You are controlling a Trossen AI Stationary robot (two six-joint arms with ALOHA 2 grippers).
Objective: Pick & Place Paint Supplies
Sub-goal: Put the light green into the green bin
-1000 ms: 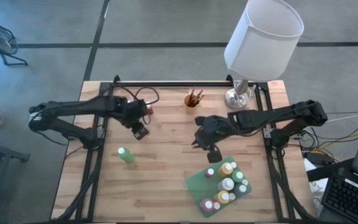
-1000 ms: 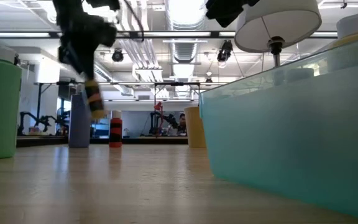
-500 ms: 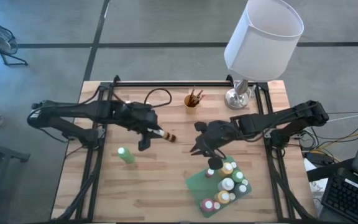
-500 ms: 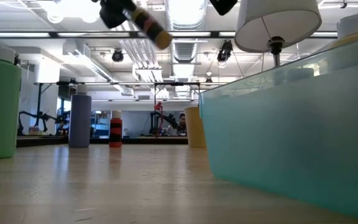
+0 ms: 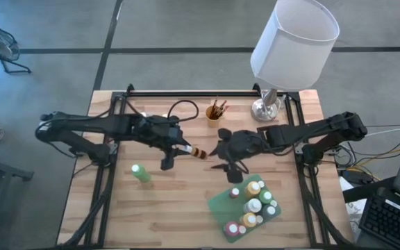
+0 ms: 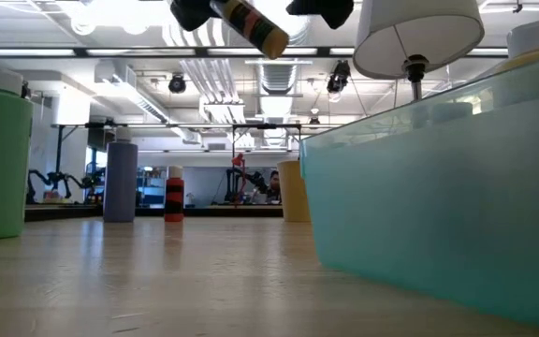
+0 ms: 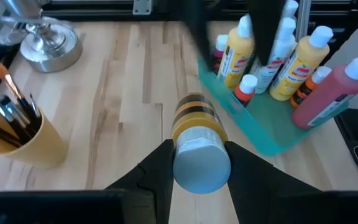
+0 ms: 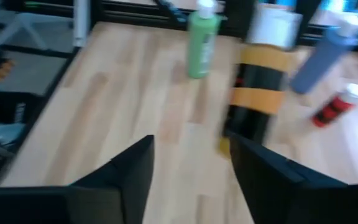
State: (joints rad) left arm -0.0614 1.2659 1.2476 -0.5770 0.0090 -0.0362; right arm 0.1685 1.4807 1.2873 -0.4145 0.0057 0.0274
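the left gripper [image 5: 186, 148], pinching a black-and-yellow bottle [image 5: 197, 152], has carried it from the counter's left side to mid-counter toward the green tray [image 5: 221, 203] near the front-right corner, where the right gripper [image 5: 229, 161], fingers spread, has risen clear.

Pale, matt wood-plank table [image 5: 179, 201]; glossy plastic paint bottles [image 7: 303, 68]; shiny metal lamp base [image 7: 48, 46].
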